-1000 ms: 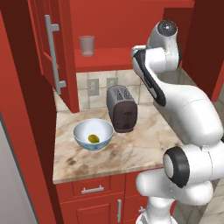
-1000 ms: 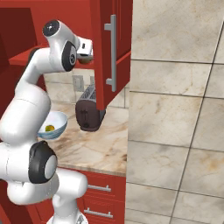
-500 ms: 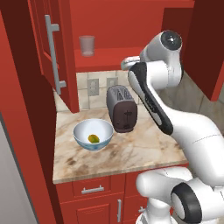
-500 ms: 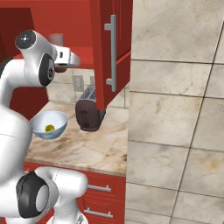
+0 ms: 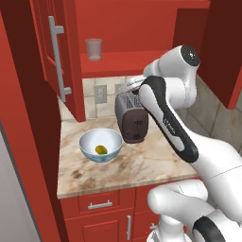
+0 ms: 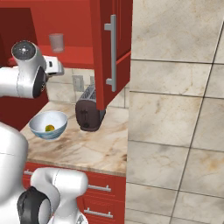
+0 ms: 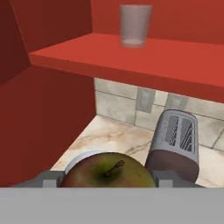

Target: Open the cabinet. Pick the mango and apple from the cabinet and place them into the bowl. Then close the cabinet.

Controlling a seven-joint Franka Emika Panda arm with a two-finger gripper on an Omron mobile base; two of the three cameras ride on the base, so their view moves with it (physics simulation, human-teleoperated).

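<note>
One fruit, the mango [image 5: 100, 150], already lay in the bowl [image 5: 85, 144]. Tool [image 7: 107, 181] was clenched on the apple [image 7: 105, 170]. Cabinet [image 5: 49, 61] stood open; placing and closing remained.

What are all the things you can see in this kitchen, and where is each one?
Cabinet: one, red, on the wall, both doors open.
Glass cup: one, clear, on the cabinet shelf.
Bowl: one, pale blue with a whitish inside, on the counter left of the toaster.
Mango: one, yellow-green, inside the bowl.
Apple: one, dark red and green with a stem, held between the fingers in the hand view.
Toaster: one, silver and dark, on the counter by the wall.
Counter: one, beige marble, over red drawers.
Wall outlets: two, pale, on the tiled wall.
Gripper: one, shut on the apple.
</note>
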